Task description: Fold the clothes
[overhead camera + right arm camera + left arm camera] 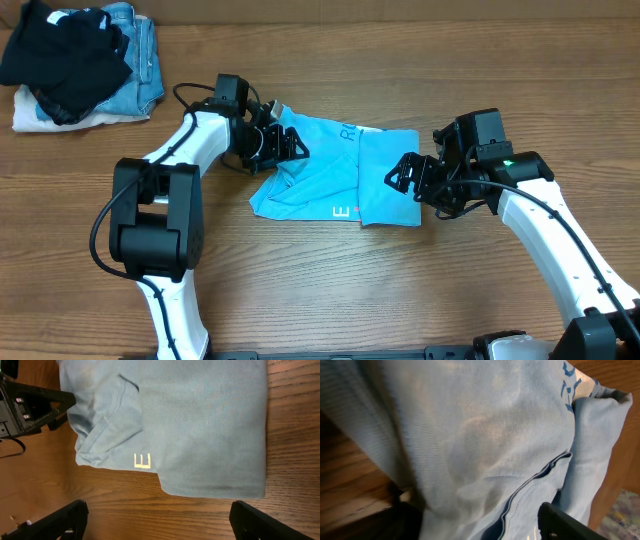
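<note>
The right gripper [403,178] is held with fingers apart at the T-shirt [330,170] edge, presumably for a fold; the left gripper [283,146] is still partly open and closing at the cloth.

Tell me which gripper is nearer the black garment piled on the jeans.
Left. The left gripper is at the edge of the T-shirt on the side toward the black garment. The right gripper is at the shirt's opposite edge, farther away.
</note>
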`<state>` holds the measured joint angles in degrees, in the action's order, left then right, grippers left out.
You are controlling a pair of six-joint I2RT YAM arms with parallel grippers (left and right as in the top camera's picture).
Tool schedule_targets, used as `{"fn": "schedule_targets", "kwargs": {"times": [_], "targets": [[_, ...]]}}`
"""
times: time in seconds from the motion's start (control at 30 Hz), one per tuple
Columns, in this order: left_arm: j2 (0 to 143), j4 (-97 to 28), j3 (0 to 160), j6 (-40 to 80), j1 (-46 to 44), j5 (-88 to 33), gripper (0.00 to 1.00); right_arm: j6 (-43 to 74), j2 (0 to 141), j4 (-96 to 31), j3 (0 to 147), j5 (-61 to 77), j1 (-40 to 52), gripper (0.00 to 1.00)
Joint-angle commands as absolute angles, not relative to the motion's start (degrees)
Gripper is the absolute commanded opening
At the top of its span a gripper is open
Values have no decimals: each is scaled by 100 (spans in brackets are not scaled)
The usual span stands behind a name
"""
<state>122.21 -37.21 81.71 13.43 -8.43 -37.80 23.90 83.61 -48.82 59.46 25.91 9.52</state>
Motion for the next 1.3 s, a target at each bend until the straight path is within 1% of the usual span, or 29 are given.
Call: {"fn": "schedule_targets", "kwargs": {"times": [0.0, 0.1, 0.13, 0.17, 0.27, 0.4, 0.53, 0.73, 0.83, 1.03, 1.27], "targets": [[12536, -3719, 7848, 1441, -972, -3350, 69, 2355, 8300, -4851, 5920, 2550, 972, 95], [12536, -3686, 7848, 1605, -972, -3089, 42, 2355, 8300, -4853, 5920, 2550, 972, 95], [12536, -3688, 7848, 1662, -972, -3009, 35, 2355, 8300, -4853, 5920, 2550, 972, 95], [12536, -3697, 7848, 1706, -972, -2936, 25, 2355, 8300, -4853, 5920, 2550, 972, 95], [12536, -3723, 7852, 1715, -958, -2884, 4, 2353, 8300, -4851, 5920, 2547, 972, 95], [12534, -3898, 7883, 1717, -847, -2757, 4, 2353, 8300, -4853, 5920, 2547, 972, 95], [12534, -4265, 7940, 1806, -611, -2250, 4, 2353, 8300, -4856, 5920, 2547, 972, 95], [12534, -4965, 8167, 1782, -25, -1393, 4, 2246, 8300, -4853, 5920, 2547, 972, 95], [12534, -5253, 8377, 1599, 296, -1286, 4, 2246, 8300, -4851, 5920, 2547, 972, 95], [12534, -6086, 9223, 1284, 718, -1269, 4, 2248, 8300, -4856, 5920, 2307, 972, 95], [12510, -7142, 10538, 1507, 537, -716, 4, 2252, 8305, -4834, 5920, 2156, 969, 96]]}}
